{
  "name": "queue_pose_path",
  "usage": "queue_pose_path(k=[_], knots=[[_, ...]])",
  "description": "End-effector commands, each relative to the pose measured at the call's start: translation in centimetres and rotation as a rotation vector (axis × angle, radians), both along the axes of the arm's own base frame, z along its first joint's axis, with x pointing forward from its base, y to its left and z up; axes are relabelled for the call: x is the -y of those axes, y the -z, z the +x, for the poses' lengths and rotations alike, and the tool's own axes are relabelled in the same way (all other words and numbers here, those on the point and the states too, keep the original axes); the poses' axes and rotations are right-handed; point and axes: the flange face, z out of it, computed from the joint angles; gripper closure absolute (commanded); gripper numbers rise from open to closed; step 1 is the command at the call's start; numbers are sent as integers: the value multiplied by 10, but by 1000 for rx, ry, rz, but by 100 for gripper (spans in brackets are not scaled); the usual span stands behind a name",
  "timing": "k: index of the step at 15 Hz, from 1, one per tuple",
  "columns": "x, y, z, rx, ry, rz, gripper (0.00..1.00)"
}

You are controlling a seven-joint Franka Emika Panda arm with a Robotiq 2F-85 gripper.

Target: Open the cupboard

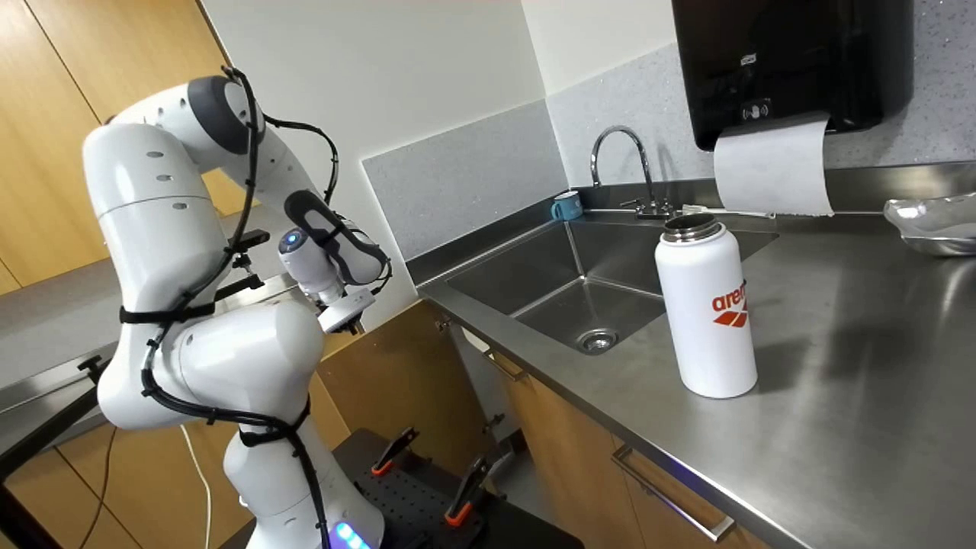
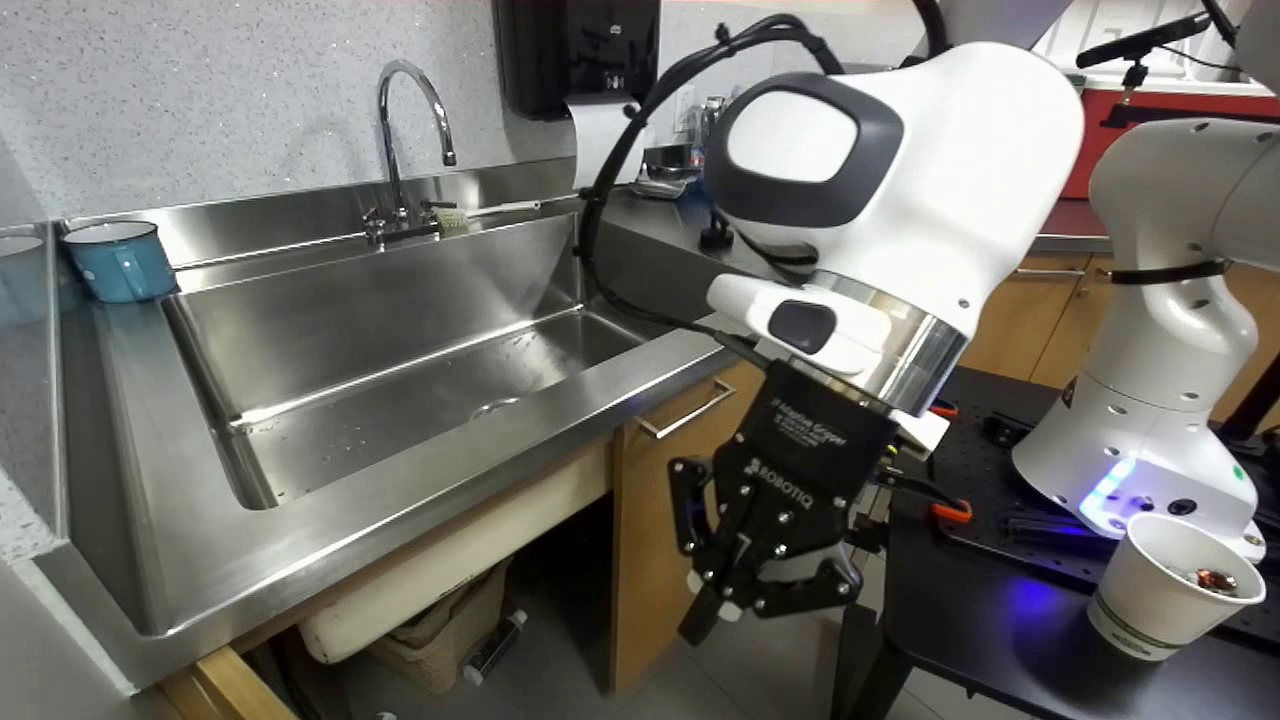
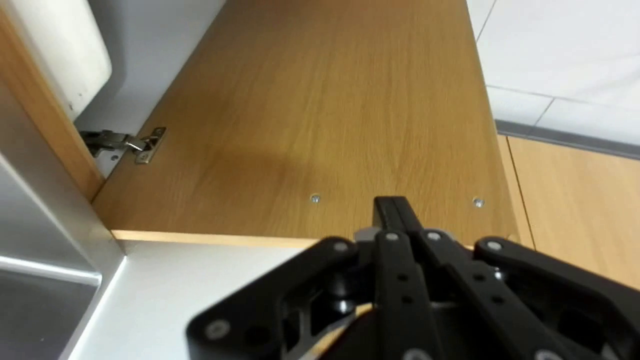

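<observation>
The cupboard under the sink has one wooden door (image 1: 404,381) swung wide open. In the wrist view its inner face (image 3: 320,110) fills the middle, with a metal hinge (image 3: 147,145) at left. In an exterior view only the open door's top edge (image 2: 240,688) shows at bottom left. A neighbouring wooden front (image 2: 655,540) with a bar handle (image 2: 688,408) is closed. My black gripper (image 2: 710,608) hangs in front of that front, pointing down. In the wrist view its fingertips (image 3: 397,212) are pressed together with nothing between them. They overlap the open door's upper edge; contact cannot be told.
A steel sink (image 2: 400,370) and counter edge (image 2: 400,520) border the cupboard. A white bottle (image 1: 709,313) and a blue mug (image 2: 120,262) stand on the counter. A paper cup (image 2: 1170,590) stands on the black robot table (image 2: 960,650). A bin (image 2: 450,630) sits inside the cupboard.
</observation>
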Motion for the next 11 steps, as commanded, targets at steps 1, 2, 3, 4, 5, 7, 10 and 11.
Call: queue_pose_path(k=[1, 2, 3, 4, 5, 7, 10, 11], knots=[[38, -10, -21, 96, -21, -62, 100], [45, -10, -22, 115, -31, -75, 100], [50, -11, -22, 136, -37, -84, 100], [55, -11, -21, 153, -40, -94, 100], [59, -11, -19, 168, -40, -100, 100], [63, -13, -17, 188, -35, -104, 100], [65, -15, -13, 202, -23, -102, 100], [65, -15, -11, 208, -18, -103, 100]])
